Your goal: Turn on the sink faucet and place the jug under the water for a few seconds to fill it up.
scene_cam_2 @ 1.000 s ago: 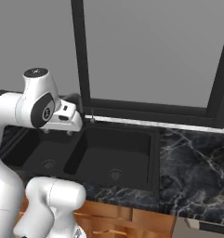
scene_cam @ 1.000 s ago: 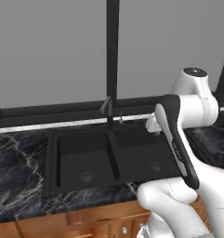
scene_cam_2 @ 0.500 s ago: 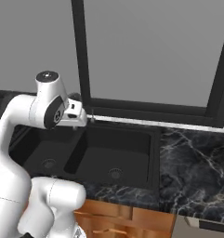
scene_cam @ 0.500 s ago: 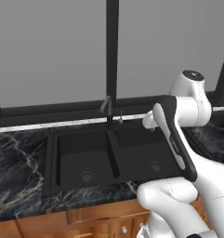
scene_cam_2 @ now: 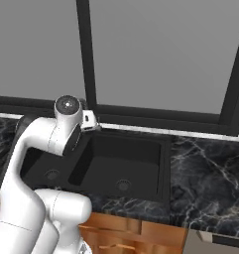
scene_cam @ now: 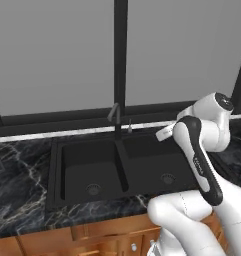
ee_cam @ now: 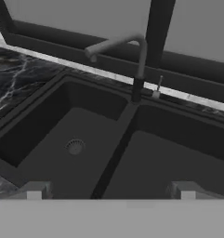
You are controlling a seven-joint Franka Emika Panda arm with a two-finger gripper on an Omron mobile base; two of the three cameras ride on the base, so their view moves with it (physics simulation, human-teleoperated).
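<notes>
step: reach sink faucet (ee_cam: 132, 56) handle (ee_cam: 158, 86), no water yet
end effector (ee_cam: 111, 190): fingers spread, empty
tip: approach handle from right basin side of sink (scene_cam: 57, 170), nudge gently

Light: even, diffuse, moderate; no single source evident.
Window panes (scene_cam: 57, 55): flat uniform grey, no glare.
Shadows: soft; sink (scene_cam: 74, 167) basins very dark, little detail beyond the drains.
Robot arm (scene_cam_2: 39, 144): brightest surface, smooth shading, no hard highlights.
Bench (scene_cam_2: 210, 173): marble veining legible in both base views.
Hand view: soft and low-resolution; faucet (ee_cam: 132, 56) edges slightly fuzzy, fingertips (ee_cam: 34, 189) blurred.
Distortion: none noticeable at the edges.
</notes>
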